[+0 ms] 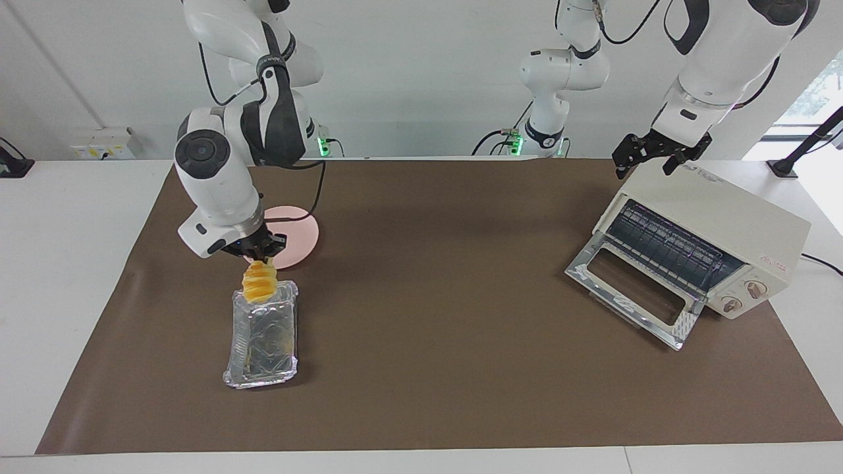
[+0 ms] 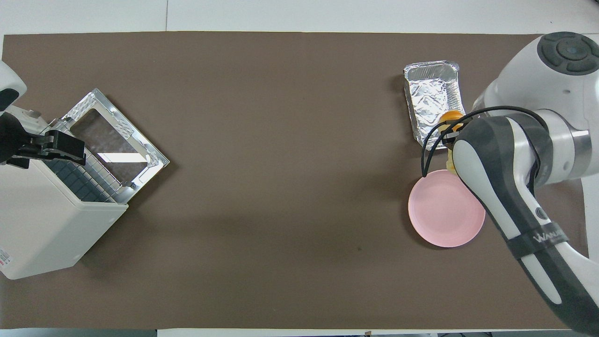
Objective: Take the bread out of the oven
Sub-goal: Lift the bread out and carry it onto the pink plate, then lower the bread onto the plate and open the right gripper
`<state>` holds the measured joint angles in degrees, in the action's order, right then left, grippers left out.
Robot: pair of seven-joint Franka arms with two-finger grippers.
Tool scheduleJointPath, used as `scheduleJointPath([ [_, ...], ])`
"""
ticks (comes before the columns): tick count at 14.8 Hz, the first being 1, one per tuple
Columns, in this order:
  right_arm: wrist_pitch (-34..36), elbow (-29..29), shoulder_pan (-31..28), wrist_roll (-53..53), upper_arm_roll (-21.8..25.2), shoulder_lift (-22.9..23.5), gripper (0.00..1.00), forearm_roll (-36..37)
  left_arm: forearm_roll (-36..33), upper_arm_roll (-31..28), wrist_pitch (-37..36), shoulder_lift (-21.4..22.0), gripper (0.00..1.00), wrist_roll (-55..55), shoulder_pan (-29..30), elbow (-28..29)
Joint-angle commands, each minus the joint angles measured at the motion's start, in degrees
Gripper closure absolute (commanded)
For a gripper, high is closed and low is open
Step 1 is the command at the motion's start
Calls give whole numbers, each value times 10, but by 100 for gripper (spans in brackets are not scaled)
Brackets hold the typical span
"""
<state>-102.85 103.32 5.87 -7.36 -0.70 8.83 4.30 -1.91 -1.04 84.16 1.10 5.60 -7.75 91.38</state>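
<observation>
The desk (image 1: 421, 395) lies bare mid-span. The oven (image 1: 711, 230) sits at the left arm's end, door down; left gripper (image 1: 652, 155) above it, jaws wide. Right gripper (image 1: 259, 253) pinches the bread (image 1: 259, 283) over the foil tray (image 1: 263, 336), beside the pink plate (image 1: 296, 234).

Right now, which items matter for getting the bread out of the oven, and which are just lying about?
Job:
- bread, held by right hand over the foil tray
- oven, door down
- left hand, open over the oven
- pink plate

Lying about:
- nothing
</observation>
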Motion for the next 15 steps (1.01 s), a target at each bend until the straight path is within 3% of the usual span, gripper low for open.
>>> scheduleJointPath([
  [1, -50, 126, -3, -13, -4, -88, 100, -10, 9, 3, 13, 18, 0, -1, 8, 20],
  [5, -175, 302, -3, -18, -4, -186, 100, -24, 9, 3, 13, 18, 0, -1, 8, 20],
  [8, -267, 390, 0, -20, -4, -214, 100, -25, 9, 3, 13, 18, 0, -1, 8, 21],
  [12, -369, 456, 0, -23, -4, -209, 100, -25, 9, 3, 13, 18, 0, -1, 8, 21],
  [15, -380, 460, -1, -24, -4, -203, 100, -25, 9, 3, 13, 18, 0, -1, 8, 21],
])
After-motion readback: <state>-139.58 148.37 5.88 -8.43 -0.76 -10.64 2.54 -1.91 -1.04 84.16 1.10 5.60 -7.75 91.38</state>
